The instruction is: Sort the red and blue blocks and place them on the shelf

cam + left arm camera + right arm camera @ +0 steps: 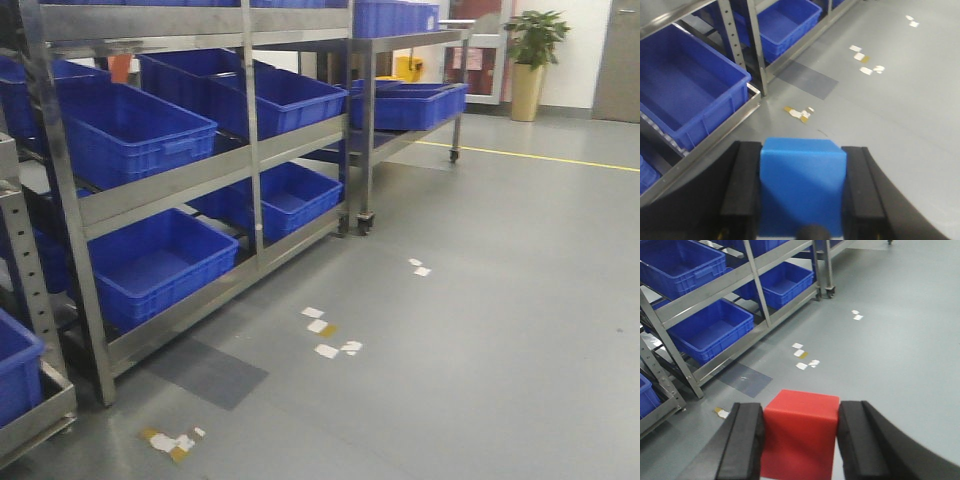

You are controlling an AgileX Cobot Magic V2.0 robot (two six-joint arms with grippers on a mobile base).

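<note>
Two blocks show, one per gripper: the left gripper [802,197] is clamped on the single blue block [802,175], its two black fingers [742,185] pressed to the cube's sides; the right gripper [800,442] likewise squeezes the single red block [799,425]. Both cubes hang over the grey floor [480,350], apart from the shelf [180,185]; its steel rails carry large blue bins [160,260], two side by side on the lowest tier.
</note>
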